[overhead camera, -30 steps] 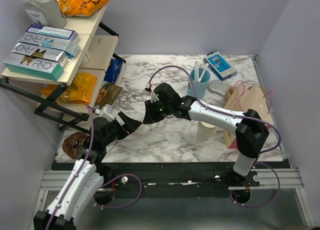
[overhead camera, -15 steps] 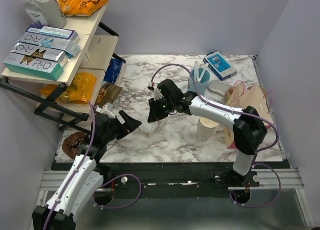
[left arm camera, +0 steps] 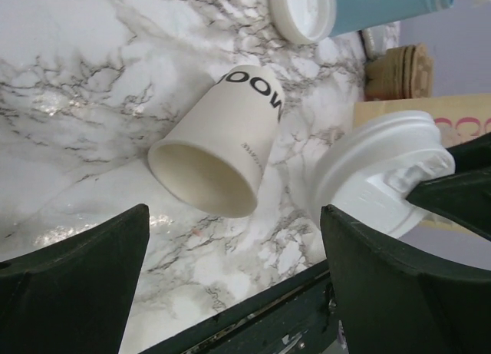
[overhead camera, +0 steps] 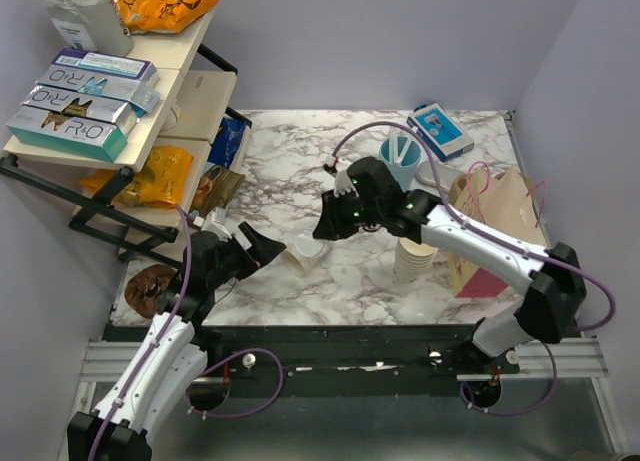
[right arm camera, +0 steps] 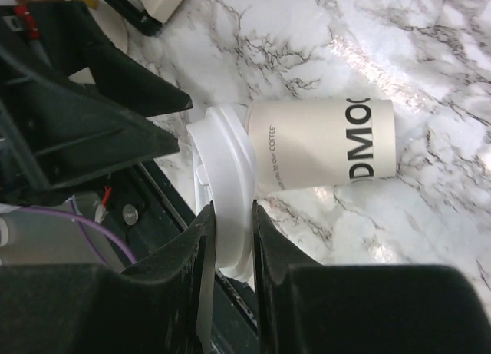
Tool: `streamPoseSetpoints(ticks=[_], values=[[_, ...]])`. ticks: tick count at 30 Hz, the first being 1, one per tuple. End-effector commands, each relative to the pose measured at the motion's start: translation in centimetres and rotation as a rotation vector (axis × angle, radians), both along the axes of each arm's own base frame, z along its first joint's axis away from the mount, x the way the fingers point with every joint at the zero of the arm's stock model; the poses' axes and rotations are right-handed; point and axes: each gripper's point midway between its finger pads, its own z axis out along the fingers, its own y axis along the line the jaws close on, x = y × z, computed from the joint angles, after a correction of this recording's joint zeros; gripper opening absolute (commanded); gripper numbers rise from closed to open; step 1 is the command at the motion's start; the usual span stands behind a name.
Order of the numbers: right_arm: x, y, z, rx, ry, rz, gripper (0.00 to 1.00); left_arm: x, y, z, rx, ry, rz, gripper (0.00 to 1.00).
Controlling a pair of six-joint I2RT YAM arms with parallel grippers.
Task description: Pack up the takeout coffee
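Two end effectors meet over the near-left part of the marble worktop [overhead camera: 290, 151]. The takeout coffee cup [overhead camera: 303, 253] lies on its side there, between them, touched by neither. Its mouth is open and points toward the left end effector [overhead camera: 268, 251].

The lid [right arm camera: 222, 177] is off the cup. It is clamped edge-on in the right end effector [right arm camera: 230, 212], with one finger on each face of the rim. It is held just beside the cup's mouth, and the left wrist view shows a gap between the two.

The left end effector's fingers [left arm camera: 77, 285] are spread wide apart with nothing in them, and the cup's mouth sits in front of the gap.

Writing:
- **Cup, right wrist view:** large dark capitals "DMOO" run around the end away from the mouth and are cut off by the curve.
- **Cup, smaller print:** one line along the side ends in "COFFEE". The rest is too small to read.
- **Cup, left wrist view:** the same capitals show upside down as "MOO".
- **Boxes:** the boxes [overhead camera: 70, 116] on the shelf [overhead camera: 170, 91] at far left are marked "R O". The finer print is unreadable.
- **Paper bag:** the paper bag [overhead camera: 495, 216] at right has pink lettering, only partly in view and not legible.

Other items:
- The stack of cream paper cups [overhead camera: 412, 256] stands just beside the bag.
- The light-blue mug [overhead camera: 400, 159] is behind the right arm.
- A blue box [overhead camera: 440, 129] is at the far edge. Its print can't be read.
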Motion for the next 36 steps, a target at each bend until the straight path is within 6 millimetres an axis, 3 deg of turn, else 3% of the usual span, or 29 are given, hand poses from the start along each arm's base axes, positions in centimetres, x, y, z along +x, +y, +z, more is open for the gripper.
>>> streamPoseSetpoints(ticks=[1, 2, 5, 6, 9, 16, 21, 23, 26, 29, 30, 31, 33, 34, 36], values=[[1.6, -4.3, 2.3, 0.020, -0.097, -0.195, 0.25, -0.3, -1.1, 1.7, -0.077, -0.088, -0.054, 0.98], [1.5, -5.4, 4.3, 0.057, -0.143, -0.232, 0.25, -0.4, -1.3, 1.7, -0.087, -0.094, -0.065, 0.97], [1.8, -8.0, 5.2, 0.065, -0.203, -0.337, 0.25, -0.7, -2.1, 1.6, -0.114, -0.083, -0.069, 0.94], [1.9, -9.2, 6.5, 0.087, -0.244, -0.378, 0.25, -0.7, -2.3, 1.2, -0.116, -0.075, -0.070, 0.92], [1.3, -10.8, 7.4, 0.111, -0.279, -0.422, 0.25, -0.8, -3.4, 0.4, -0.101, -0.047, -0.075, 0.91], [0.2, -11.4, 7.1, 0.132, -0.272, -0.408, 0.25, 0.8, -6.2, -1.1, -0.045, -0.012, -0.077, 0.81], [-0.4, -11.4, 7.0, 0.150, -0.267, -0.392, 0.25, 2.3, -6.4, -2.3, 0.013, 0.012, -0.037, 0.75], [-0.5, -11.4, 6.8, 0.151, -0.262, -0.387, 0.25, 3.0, -6.7, -1.8, 0.018, -0.009, -0.032, 0.72], [-0.5, -11.5, 6.7, 0.146, -0.265, -0.388, 0.25, 3.9, -6.9, -2.0, 0.048, -0.011, -0.021, 0.63], [-0.6, -11.7, 6.8, 0.147, -0.274, -0.394, 0.25, 4.4, -6.7, -2.6, 0.087, 0.010, -0.007, 0.42], [-0.6, -11.9, 7.1, 0.154, -0.281, -0.398, 0.25, 4.6, -6.3, -2.8, 0.123, 0.031, 0.008, 0.25], [-0.6, -11.9, 7.0, 0.152, -0.280, -0.399, 0.25, 4.7, -6.3, -2.1, 0.126, 0.025, 0.016, 0.17], [-0.7, -12.0, 7.0, 0.153, -0.284, -0.398, 0.25, 4.2, -5.3, -2.7, 0.182, 0.070, 0.033, 0.10], [-0.7, -12.1, 7.0, 0.151, -0.285, -0.397, 0.25, 4.5, -5.1, -1.7, 0.195, 0.057, 0.046, 0.01], [-0.8, -12.2, 7.0, 0.145, -0.290, -0.392, 0.25, 3.1, -3.8, -2.2, 0.279, 0.133, 0.040, 0.00]])
